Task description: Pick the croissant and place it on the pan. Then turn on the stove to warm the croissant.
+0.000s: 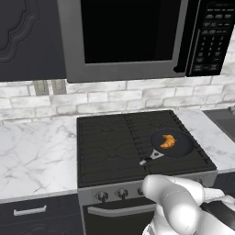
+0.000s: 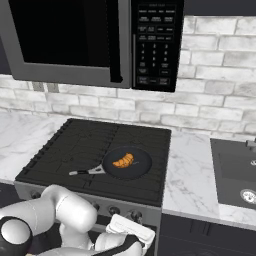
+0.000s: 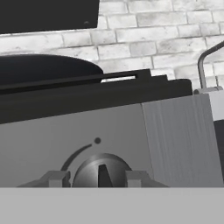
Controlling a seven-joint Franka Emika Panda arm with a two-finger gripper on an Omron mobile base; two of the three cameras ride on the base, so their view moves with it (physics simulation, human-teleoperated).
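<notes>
End effector (image 3: 99, 178) clenched on a dark round knob (image 3: 101, 171) of the stove (image 3: 78, 135), one fingertip (image 3: 54, 178) pressed to each side of it. Knob's raised pointer straight up in the hand view, with a thin curved mark and a small dot on the silver panel above it. In the right base view, hand down at the stove's front edge, against the row of knobs.

Above the panel in the hand view, edge-on: dark grates and the black rim of the pan (image 3: 46, 70), then white brick wall, and a thin curved metal rod at the far right.

Croissant (image 1: 168, 141) lying inside the pan (image 1: 172, 143), on the front right burner of the stove (image 1: 114, 151). Long axis of the croissant diagonal, roughly in line with the pan's handle; tips curled toward the back. Handle of the pan silver-grey, pointing toward the stove's front and left, resting on the grate.

Left base view: white arm low at the front, covering the right end of the knob row; marble worktop (image 1: 34, 156) to the stove's left; microwave (image 1: 133, 36) overhead. Right base view: croissant (image 2: 123, 161) and pan (image 2: 127, 163) from the other side, plus a sink (image 2: 235, 172) set in the worktop to the right.
</notes>
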